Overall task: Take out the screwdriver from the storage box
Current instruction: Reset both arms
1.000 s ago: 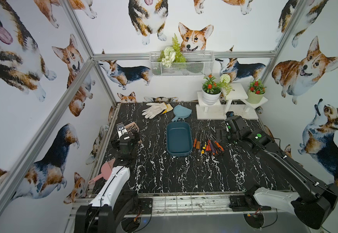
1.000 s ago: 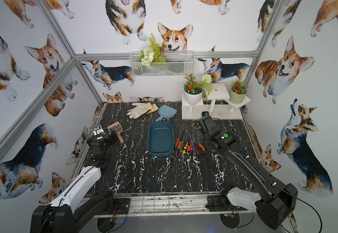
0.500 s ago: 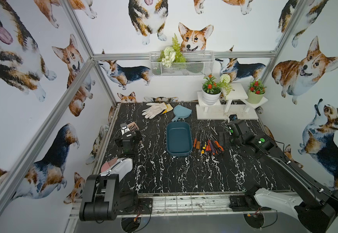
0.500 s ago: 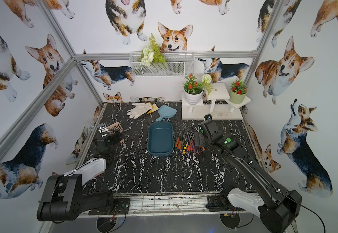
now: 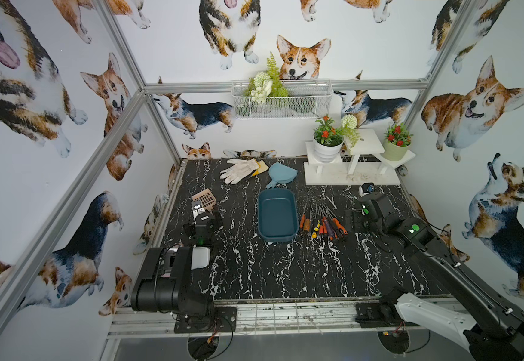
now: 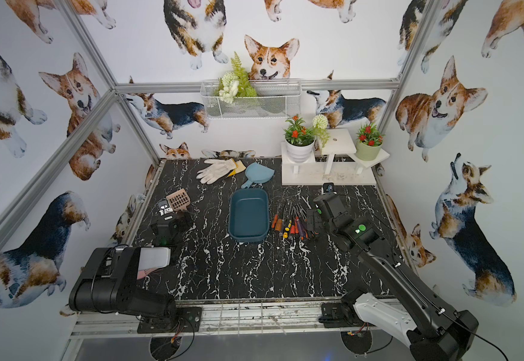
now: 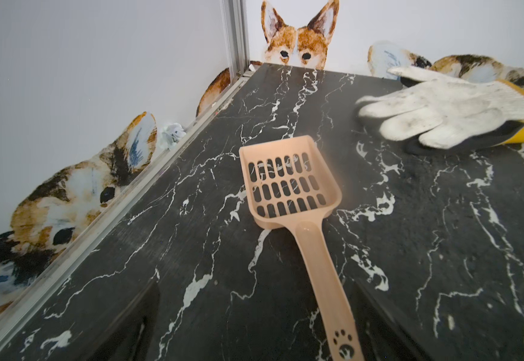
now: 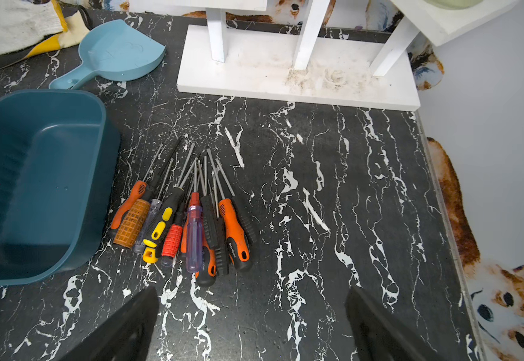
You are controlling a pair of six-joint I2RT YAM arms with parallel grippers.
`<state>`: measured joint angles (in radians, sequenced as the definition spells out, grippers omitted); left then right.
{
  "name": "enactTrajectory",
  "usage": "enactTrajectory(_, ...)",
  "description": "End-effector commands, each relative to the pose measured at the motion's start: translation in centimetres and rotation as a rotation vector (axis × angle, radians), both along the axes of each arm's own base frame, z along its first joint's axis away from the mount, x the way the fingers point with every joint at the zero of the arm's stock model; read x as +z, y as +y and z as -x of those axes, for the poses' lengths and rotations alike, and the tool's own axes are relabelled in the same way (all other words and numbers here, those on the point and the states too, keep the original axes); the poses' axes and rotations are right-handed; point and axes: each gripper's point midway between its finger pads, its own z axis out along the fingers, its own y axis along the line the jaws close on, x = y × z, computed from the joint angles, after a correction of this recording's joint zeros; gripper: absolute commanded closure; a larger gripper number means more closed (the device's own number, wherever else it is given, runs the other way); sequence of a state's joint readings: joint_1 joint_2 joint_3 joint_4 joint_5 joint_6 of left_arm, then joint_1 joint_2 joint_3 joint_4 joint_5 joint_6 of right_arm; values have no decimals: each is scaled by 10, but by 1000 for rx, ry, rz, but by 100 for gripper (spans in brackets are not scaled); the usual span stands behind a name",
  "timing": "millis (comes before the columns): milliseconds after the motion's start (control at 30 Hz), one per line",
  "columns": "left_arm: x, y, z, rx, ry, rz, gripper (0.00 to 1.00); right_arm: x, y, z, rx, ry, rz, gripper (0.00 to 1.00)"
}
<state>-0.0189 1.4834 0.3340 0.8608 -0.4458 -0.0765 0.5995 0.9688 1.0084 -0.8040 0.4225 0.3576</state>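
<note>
Right wrist view: storage box (image 8: pixel 35 175) is empty, with the screwdrivers (image 8: pixel 188 218) heaped beside it on the table (image 8: pixel 332 203). The right pincer (image 8: pixel 251 315) and left pincer (image 7: pixel 257 328) are both released, and the left arm has folded back. The task looks finished.

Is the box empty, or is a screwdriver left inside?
Empty: the box floor is bare in both top views; the screwdrivers lie piled on the table beside it.
</note>
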Motion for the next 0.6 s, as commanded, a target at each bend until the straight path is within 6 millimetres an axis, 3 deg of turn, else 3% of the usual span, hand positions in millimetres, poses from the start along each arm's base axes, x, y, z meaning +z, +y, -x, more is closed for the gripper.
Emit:
enactTrajectory(0, 12, -12, -15, -76, -56, -1, 1, 9, -11, -8, -16, -78, 74, 1)
enactTrajectory(133, -2, -17, -21, -115, -16, 12, 0, 17, -22, -16, -32, -137, 170, 0)
enactTrajectory(300, 0, -13, -23, -112, -34, 7, 0, 35, -33, -28, -35, -249, 307, 1)
enactTrajectory(567, -1, -14, -22, -112, -29, 15, 0, 53, -25, -43, 23, -472, 360, 1)
